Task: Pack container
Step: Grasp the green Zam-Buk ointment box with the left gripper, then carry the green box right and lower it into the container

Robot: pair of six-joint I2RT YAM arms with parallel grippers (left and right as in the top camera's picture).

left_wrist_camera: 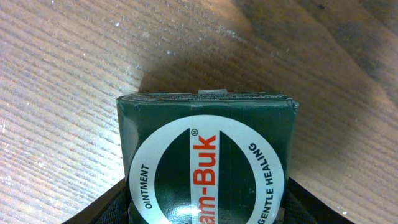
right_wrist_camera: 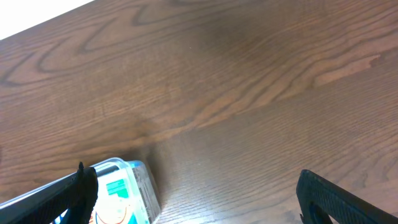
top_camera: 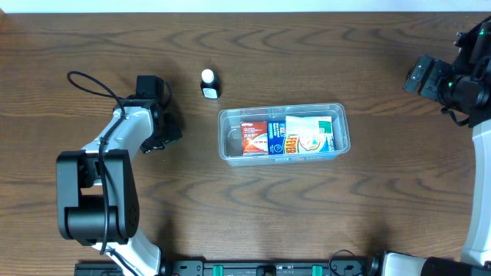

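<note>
Gripping a dark green ointment box (left_wrist_camera: 205,155) between its closed fingers, the left gripper (top_camera: 169,132) is at the left of the wooden table (top_camera: 307,215). A small white-capped bottle (top_camera: 209,83) stands near it. The clear container (top_camera: 229,139) lies in the centre, with colourful boxes (top_camera: 290,136) inside. At far right, the right gripper (right_wrist_camera: 196,183) is wide open and holds nothing

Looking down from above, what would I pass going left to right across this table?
The left gripper, shut on a green ointment box → small bottle → container with packed boxes inside → right gripper, open.
</note>
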